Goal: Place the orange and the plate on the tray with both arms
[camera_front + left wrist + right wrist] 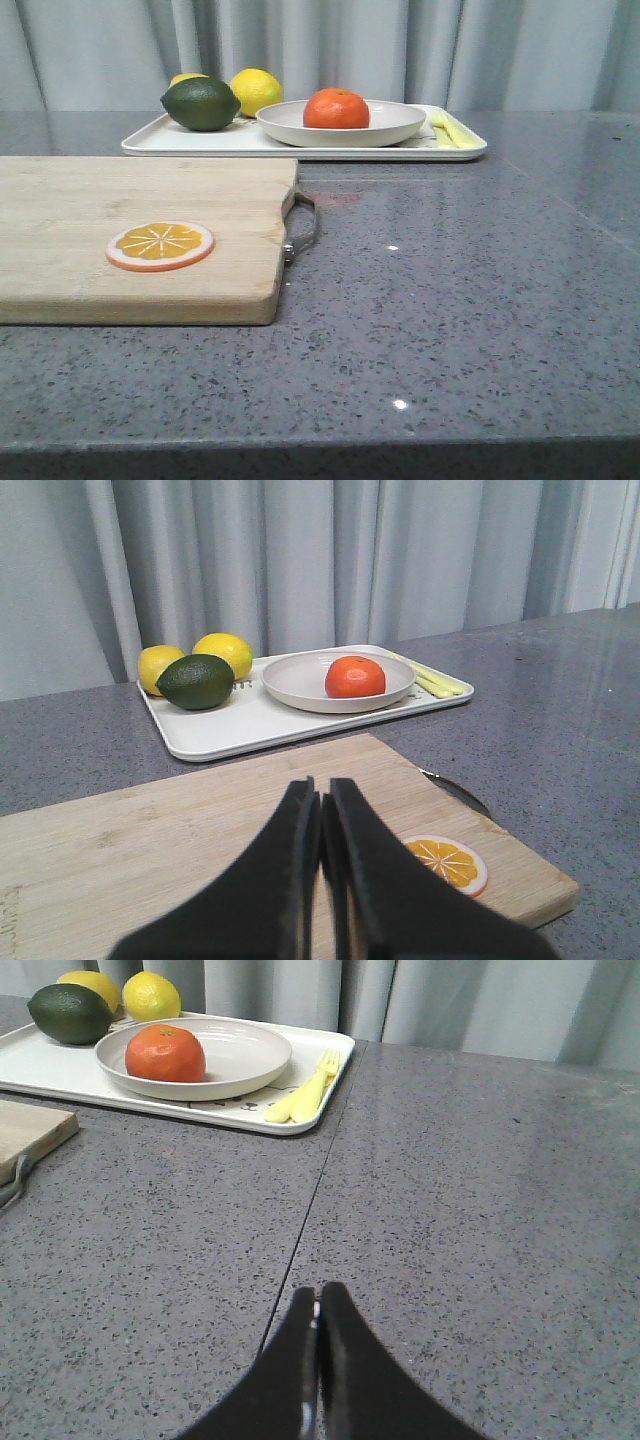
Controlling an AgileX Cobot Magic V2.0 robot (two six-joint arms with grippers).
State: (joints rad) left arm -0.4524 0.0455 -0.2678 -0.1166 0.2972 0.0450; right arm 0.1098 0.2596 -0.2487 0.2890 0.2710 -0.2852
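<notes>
The orange (336,108) sits in the off-white plate (390,127), and the plate rests on the white tray (200,143) at the back of the counter. All three also show in the left wrist view: orange (354,677), plate (295,680), tray (230,730). They show in the right wrist view too: orange (165,1053), plate (250,1055), tray (40,1060). My left gripper (321,798) is shut and empty above the wooden board. My right gripper (318,1300) is shut and empty above the bare counter, well short of the tray. Neither gripper shows in the front view.
A wooden cutting board (100,200) with a flat orange slice (160,245) and a metal handle (303,225) lies at the left front. On the tray stand a dark green lime (200,103), two yellow lemons (257,90), and a yellow fork (450,128).
</notes>
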